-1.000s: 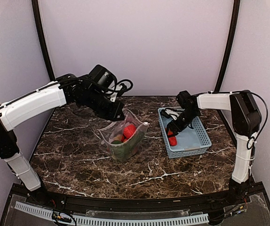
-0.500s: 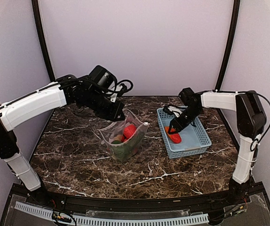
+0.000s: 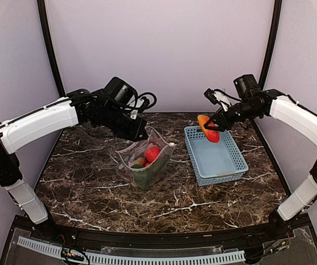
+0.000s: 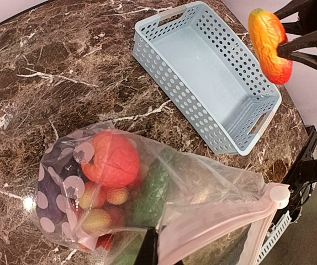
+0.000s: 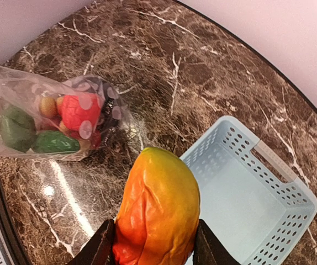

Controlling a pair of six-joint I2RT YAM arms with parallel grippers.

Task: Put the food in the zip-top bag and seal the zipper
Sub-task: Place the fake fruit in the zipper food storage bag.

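Note:
My right gripper (image 3: 212,126) is shut on the red-orange pepper (image 3: 208,128), holding it in the air above the far-left corner of the light-blue basket (image 3: 219,163); the pepper (image 5: 157,205) sits between the fingers (image 5: 101,248) in the right wrist view, and it also shows in the left wrist view (image 4: 270,37). My left gripper (image 3: 138,131) is shut on the pale zipper strip (image 4: 219,221) of the clear spotted zip-top bag (image 3: 144,159), holding its mouth up. Inside the bag lie a red tomato (image 4: 111,159), berries (image 4: 98,218) and green pieces (image 4: 153,190).
The light-blue lattice basket (image 4: 260,118) stands right of the bag and holds nothing. The dark marble table (image 3: 92,187) is bounded by a black frame and pale walls. The zipper slider (image 4: 277,194) sits at the strip's end.
My right gripper has lifted the pepper out of the basket, rising almost straight up. The left gripper and bag have not moved.

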